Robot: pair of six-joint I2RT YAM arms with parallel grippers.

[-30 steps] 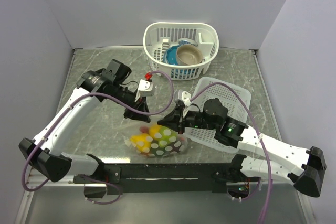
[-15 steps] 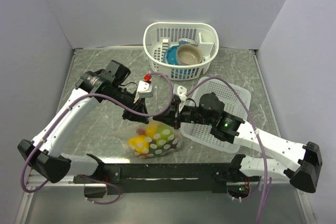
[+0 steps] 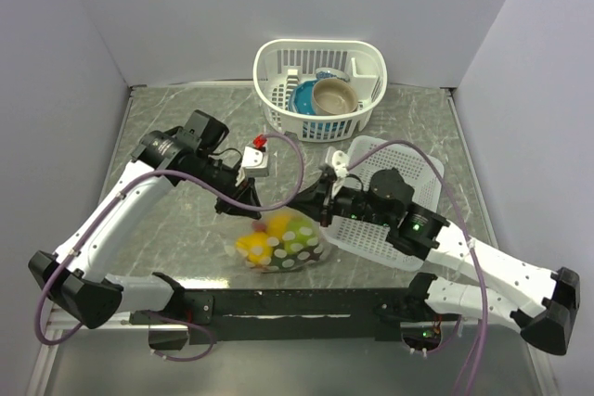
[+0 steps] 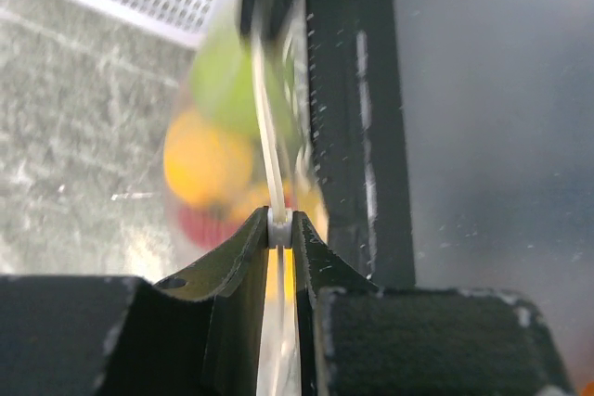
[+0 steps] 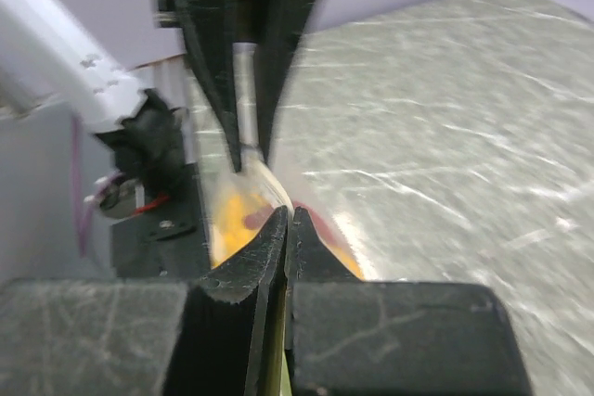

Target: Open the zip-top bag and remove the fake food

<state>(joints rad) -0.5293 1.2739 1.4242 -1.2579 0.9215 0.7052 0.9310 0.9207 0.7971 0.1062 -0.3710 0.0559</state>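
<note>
**A:** Left wrist view first. How far open was the left gripper (image 4: 280,229)?

**B:** Barely open. Its jaws pinched the white rim strip of the zip-top bag (image 4: 267,127). The fake food (image 4: 200,162) hung just past the fingertips as blurred orange, lime and red lumps inside the plastic.

**A:** And the right gripper (image 5: 290,225)?

**B:** It was clamped tight on the bag's other lip. The left gripper's dark fingers (image 5: 218,53) pointed down straight ahead of it, their tips close to its own.

**A:** Where did the bag sit from above?

**B:** Its top edge was strung between the two facing grippers. Its dotted body sagged below them on the near side, with yellow and lime pieces showing through. I couldn't tell whether it rested on the table.

**A:** What was different from half a second before?

**B:** The right gripper had drawn back from the left one, toward the flat white lattice basket (image 3: 408,159) beneath its arm. That widened the gap between them. The oval basket (image 3: 320,44) beyond both grippers had not moved.
</note>
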